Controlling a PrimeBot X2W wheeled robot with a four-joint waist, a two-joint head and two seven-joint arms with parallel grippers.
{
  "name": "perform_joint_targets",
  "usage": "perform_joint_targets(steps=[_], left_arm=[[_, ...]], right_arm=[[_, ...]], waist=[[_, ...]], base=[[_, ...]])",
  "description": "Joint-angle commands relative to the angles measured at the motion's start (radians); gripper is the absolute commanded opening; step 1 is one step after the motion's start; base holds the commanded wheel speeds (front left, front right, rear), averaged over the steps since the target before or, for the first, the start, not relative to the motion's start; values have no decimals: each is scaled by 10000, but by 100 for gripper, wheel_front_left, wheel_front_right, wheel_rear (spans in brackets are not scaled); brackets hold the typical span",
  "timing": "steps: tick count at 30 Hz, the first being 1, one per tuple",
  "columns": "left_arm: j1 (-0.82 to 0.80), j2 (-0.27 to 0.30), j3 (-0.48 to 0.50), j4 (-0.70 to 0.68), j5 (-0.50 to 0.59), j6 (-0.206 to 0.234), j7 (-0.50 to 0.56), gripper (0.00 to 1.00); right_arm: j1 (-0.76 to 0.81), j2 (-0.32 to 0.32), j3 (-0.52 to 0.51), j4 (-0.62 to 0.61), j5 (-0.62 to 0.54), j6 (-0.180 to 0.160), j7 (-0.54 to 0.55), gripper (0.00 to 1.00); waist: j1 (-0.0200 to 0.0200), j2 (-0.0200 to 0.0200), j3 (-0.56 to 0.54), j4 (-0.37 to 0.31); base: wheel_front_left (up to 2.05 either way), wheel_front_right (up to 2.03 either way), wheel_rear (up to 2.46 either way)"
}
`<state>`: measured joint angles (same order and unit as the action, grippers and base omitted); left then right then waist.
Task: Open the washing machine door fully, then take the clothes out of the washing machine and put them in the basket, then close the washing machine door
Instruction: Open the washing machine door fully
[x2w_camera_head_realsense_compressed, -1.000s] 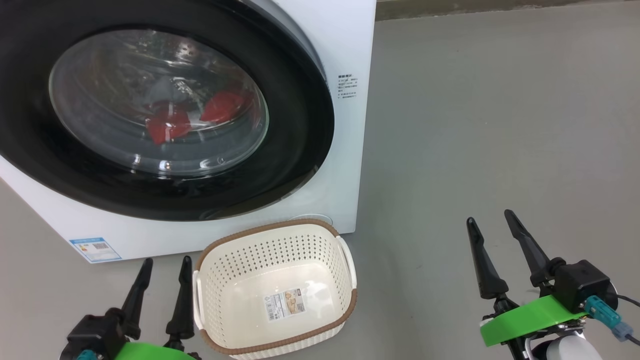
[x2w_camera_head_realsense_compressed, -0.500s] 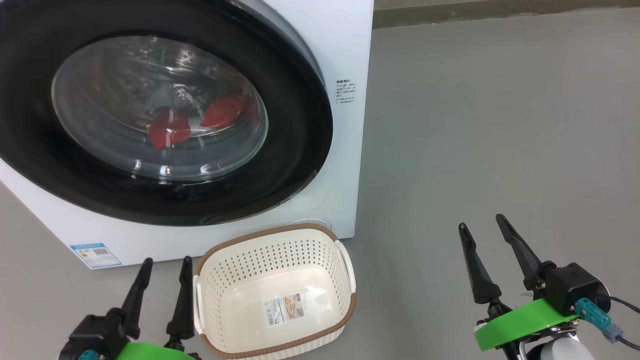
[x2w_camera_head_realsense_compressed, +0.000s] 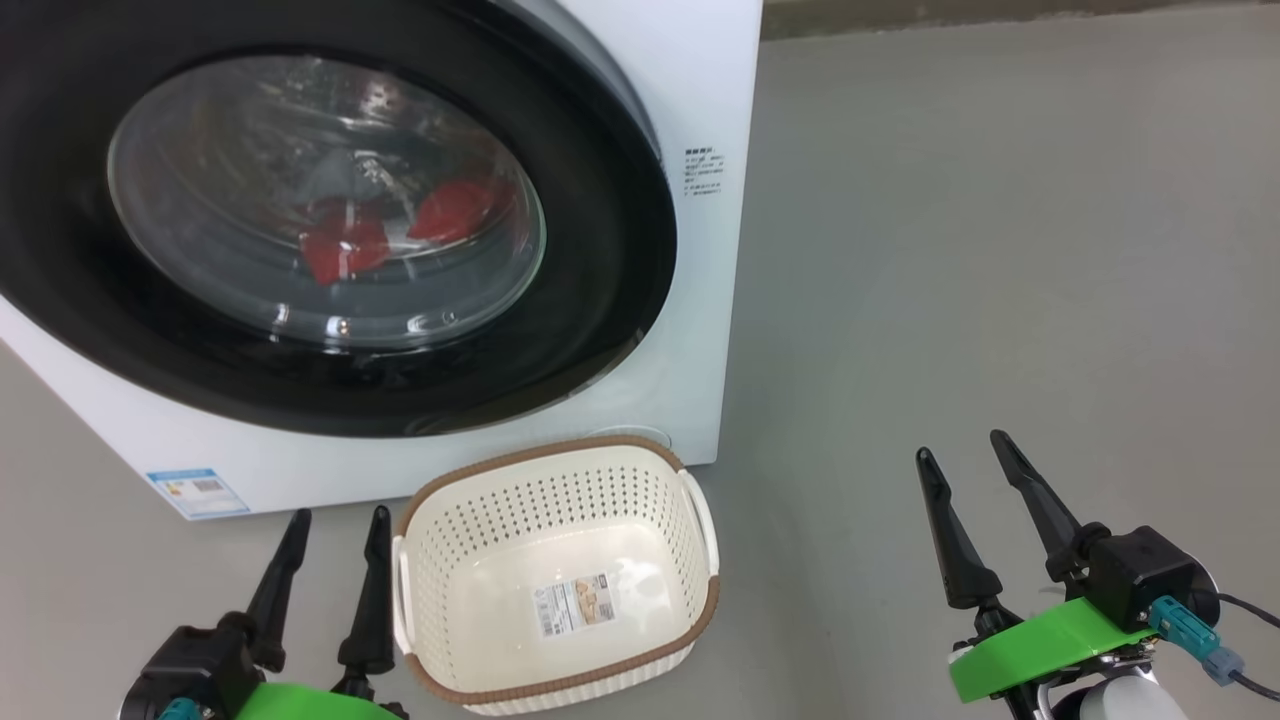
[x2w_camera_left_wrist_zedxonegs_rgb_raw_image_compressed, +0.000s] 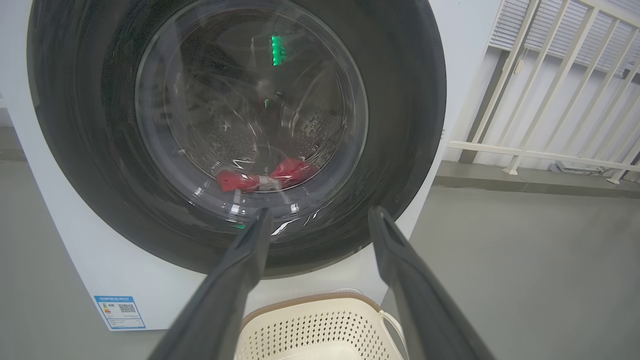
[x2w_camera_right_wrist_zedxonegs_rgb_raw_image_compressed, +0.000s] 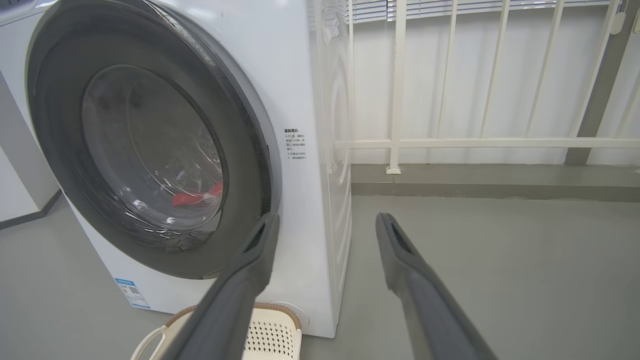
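The left gripper (x2w_camera_head_realsense_compressed: 335, 520) is seen low at the left, fingers spread and pointing up, nothing held. The right gripper (x2w_camera_head_realsense_compressed: 965, 450) is raised at the right, likewise spread and empty.

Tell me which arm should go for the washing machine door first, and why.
Probably the right. The right gripper is open with bare floor around it, on the side where the washing machine door shows a slight gap at its rim. The left gripper sits low beside the basket.
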<state>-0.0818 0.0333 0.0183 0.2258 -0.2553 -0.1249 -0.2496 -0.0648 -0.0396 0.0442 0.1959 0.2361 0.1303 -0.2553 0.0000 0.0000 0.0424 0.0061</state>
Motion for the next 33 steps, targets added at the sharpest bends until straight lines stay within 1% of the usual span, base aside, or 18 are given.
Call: perform_joint_targets(steps=[1, 3, 4, 6, 10, 14, 16, 18, 19, 21, 23, 27, 31, 32, 33], left_arm=[[-374, 170, 244, -338, -4, -58, -122, 100], [-421, 170, 219, -430, 23, -58, -122, 100], [-453, 170, 205, -475, 33, -58, -122, 100], [-520, 170, 189, -583, 60, -58, -122, 100], [-645, 170, 221, -775, 100, -58, -122, 100], [-769, 170, 201, -911, 138, -58, -122, 100], [-820, 170, 175, -919, 170, -58, -122, 100], [-895, 170, 135, -951, 181, -58, -122, 100], [-933, 170, 127, -977, 169, -58, -122, 100], [-1009, 170, 112, -1046, 148, -58, -122, 100], [-1100, 170, 83, -1124, 129, -58, -122, 100], [-1293, 170, 45, -1263, 134, -58, -122, 100], [-1528, 170, 46, -1369, 165, -58, -122, 100], [-1528, 170, 46, -1369, 165, -58, -122, 100], [-1597, 170, 36, -1384, 176, -58, -122, 100]], right_arm=[[-429, -106, 233, -199, -114, 4, -65, 41], [-564, -106, 228, -151, -4, 4, -65, 16], [-640, -106, 223, -132, 113, 4, -65, 0], [-807, -106, 211, -83, 409, 4, -65, 0], [-1246, -106, 197, 10, 1996, 4, -65, 0], [-1811, -106, 336, 251, 3064, 4, -65, 0], [-2046, -106, 372, 380, 3850, 4, -65, 0], [-2278, -106, 445, 517, 4512, 4, -65, 4], [-2403, -106, 490, 580, 4754, 4, -65, 4], [-2672, -106, 703, 706, 5152, 4, -65, 0], [-2967, -106, 871, 800, 5631, 4, -65, 0], [-3661, -163, 1265, 915, 6950, 4, -22, 0], [-4475, -391, 1633, 929, 8316, 4, 395, 0], [-4475, -391, 1633, 929, 8316, 4, 395, 0], [-4682, -454, 1707, 926, 8648, 4, 553, 0]], waist=[[0, 0, 130, 73], [0, 0, 265, 121], [0, 0, 328, 150], [0, 0, 462, 207], [0, 0, 760, 311], [0, 0, 1069, 430], [0, 0, 1203, 520], [0, 0, 1344, 608], [0, 0, 1422, 644], [0, 0, 1605, 705], [0, 0, 1815, 767], [0, 0, 2295, 848], [0, 0, 2834, 903], [0, 0, 2834, 903], [0, 0, 2967, 922]], base=[[0, 0, 0], [0, 0, 0], [0, 0, 0], [0, 0, 0], [0, 0, 0], [0, 0, 0], [0, 0, 0], [0, 0, 0], [0, 0, 0], [0, 0, 0], [0, 0, 0], [0, 0, 0], [0, 0, 0], [0, 0, 0], [0, 0, 0]])
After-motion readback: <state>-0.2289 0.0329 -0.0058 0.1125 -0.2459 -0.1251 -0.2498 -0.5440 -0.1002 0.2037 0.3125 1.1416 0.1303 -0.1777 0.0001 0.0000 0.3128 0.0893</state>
